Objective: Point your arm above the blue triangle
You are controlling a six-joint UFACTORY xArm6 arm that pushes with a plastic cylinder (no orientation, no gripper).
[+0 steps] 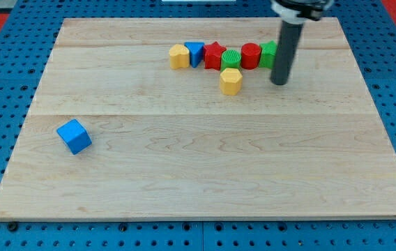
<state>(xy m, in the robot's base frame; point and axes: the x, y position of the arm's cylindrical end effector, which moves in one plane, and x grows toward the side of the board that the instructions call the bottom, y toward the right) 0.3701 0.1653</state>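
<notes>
The blue triangle (195, 53) lies near the view's top, second from the left in a row of blocks. My tip (279, 82) touches the board at the row's right end, well to the right of the blue triangle and just below the green block (269, 51). The row runs from a yellow block (178, 56) through the blue triangle, a red star (215, 56), a green ridged block (231, 58) and a red block (250, 55) to the green block. A yellow hexagon (231, 81) lies just below the row.
A blue cube (74, 136) sits alone at the view's left. The wooden board (198, 174) lies on a blue pegboard surface, with red patches at the top corners.
</notes>
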